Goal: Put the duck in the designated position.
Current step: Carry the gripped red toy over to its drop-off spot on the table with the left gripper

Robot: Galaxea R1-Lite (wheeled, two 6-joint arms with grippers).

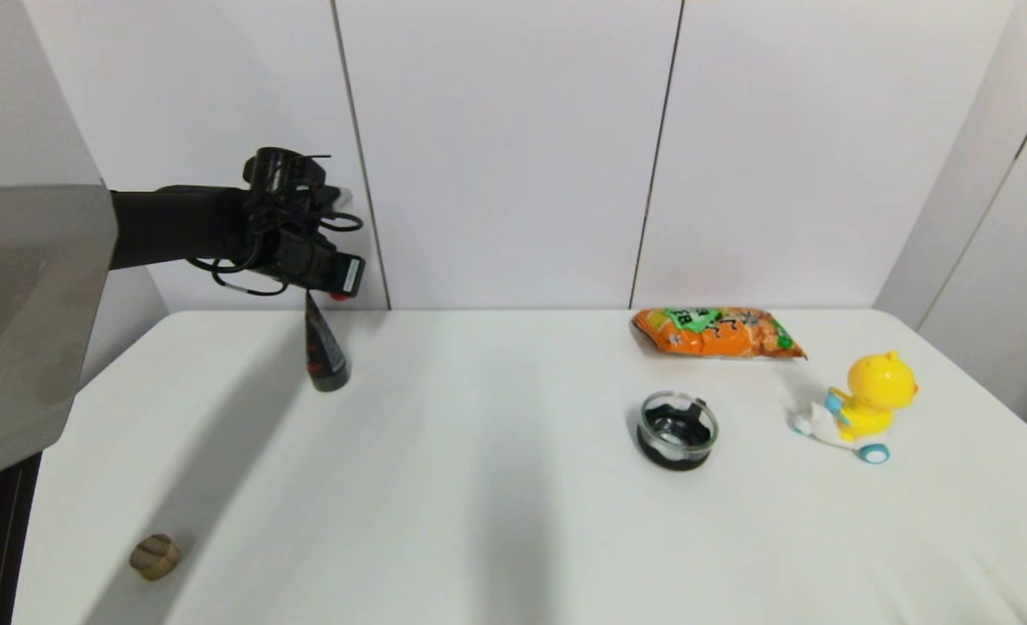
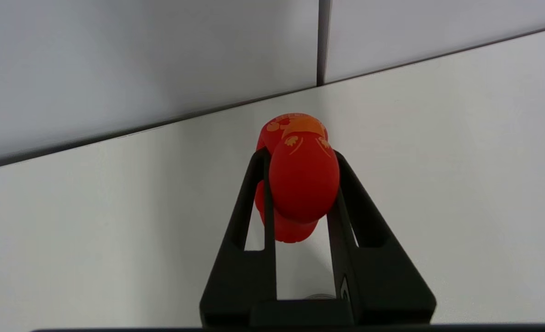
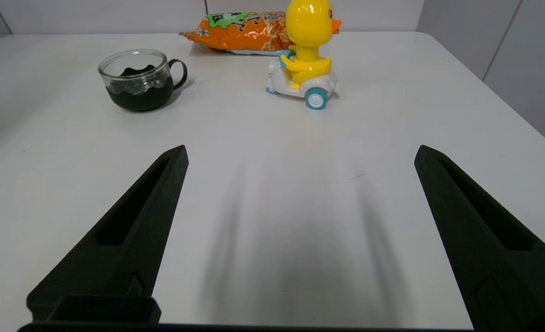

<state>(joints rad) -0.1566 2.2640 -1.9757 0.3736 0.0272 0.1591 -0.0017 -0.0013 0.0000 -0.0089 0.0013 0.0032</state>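
Left hand point(image 2: 300, 184) sits upper left of the head frame, raised above the far-left part of the table point(image 1: 478, 486), near the back wall. Clenched on the duck point(image 2: 298, 177): both black fingers point(image 2: 254, 203) press its sides, red body bulging between and past them. In head view only a red speck shows at the hand's tip, just above a black tube point(image 1: 325, 351) standing on the table below.

Step in hand, by judgement: carry the duck to its spot and set it down. No marker for the spot is visible, so target unconfirmed. Advice: keep grip steady, as soft rubber may squirm out; clear the tube before lowering, since it stands directly beneath; descend straight, release only once the duck's base meets the table.

Right hand point(image 3: 300, 193) is low over the table, centre-right, fingers spread wide, holding nothing. Ahead of it: glass cup point(image 3: 137, 80), yellow duck scooter toy point(image 3: 307, 55), orange snack bag point(image 3: 240, 32). Small brown object point(image 1: 154, 556) at lower left of head frame, well apart.
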